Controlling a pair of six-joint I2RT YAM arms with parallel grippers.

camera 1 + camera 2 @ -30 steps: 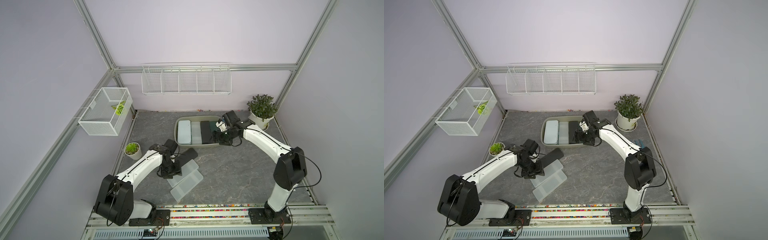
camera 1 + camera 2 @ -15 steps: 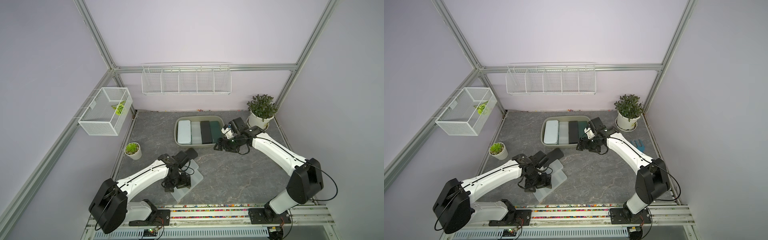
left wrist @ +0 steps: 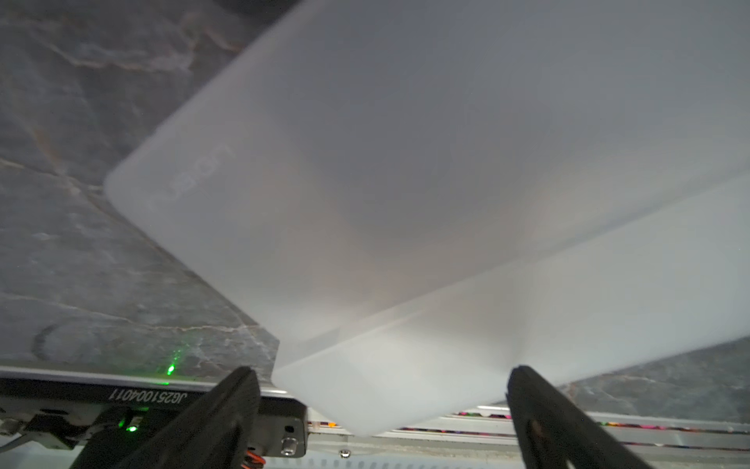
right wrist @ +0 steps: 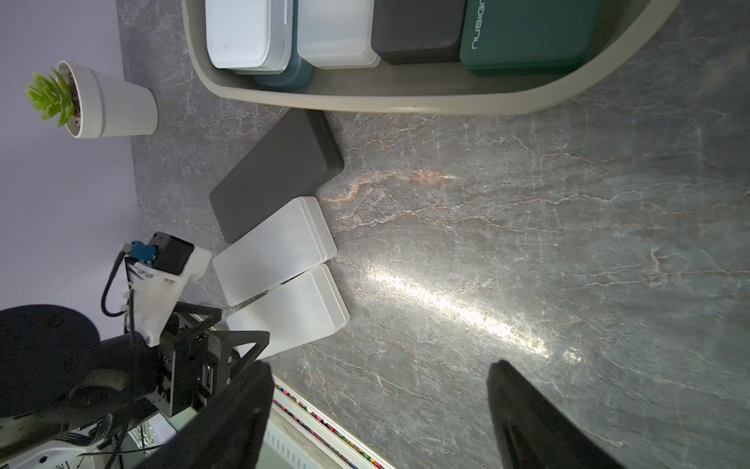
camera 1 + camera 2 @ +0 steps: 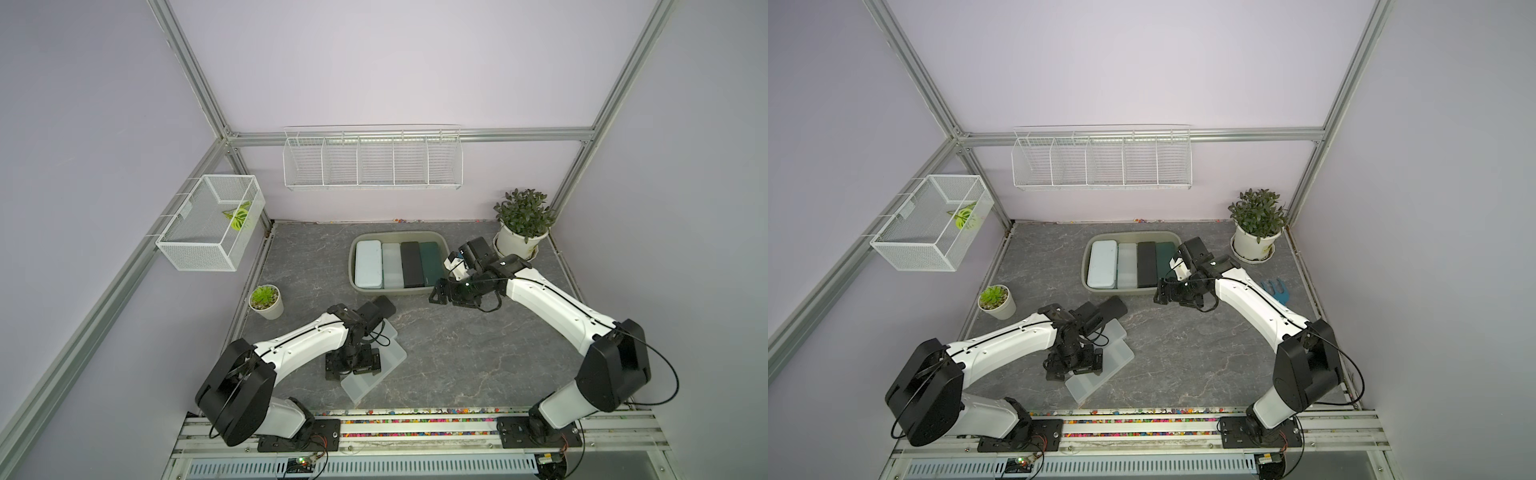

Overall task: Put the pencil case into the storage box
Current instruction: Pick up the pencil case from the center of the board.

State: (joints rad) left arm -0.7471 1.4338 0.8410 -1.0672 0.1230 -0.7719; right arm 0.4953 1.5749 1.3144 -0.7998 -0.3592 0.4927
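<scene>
Pencil case (image 5: 392,361) lies flat on the table near the front rail, just beside its twin (image 4: 274,247), under the left gripper (image 3: 381,390), whose jaws are spread and empty. Closing could catch or shove the twin, they sit so close. It is a frosted, translucent slab with rounded corners, probably slippery. Further back, the storage box (image 5: 399,292) already holds four cases side by side, so a fifth may perch and slide. Beside it the right gripper (image 4: 379,377) is released, holding nothing.
</scene>
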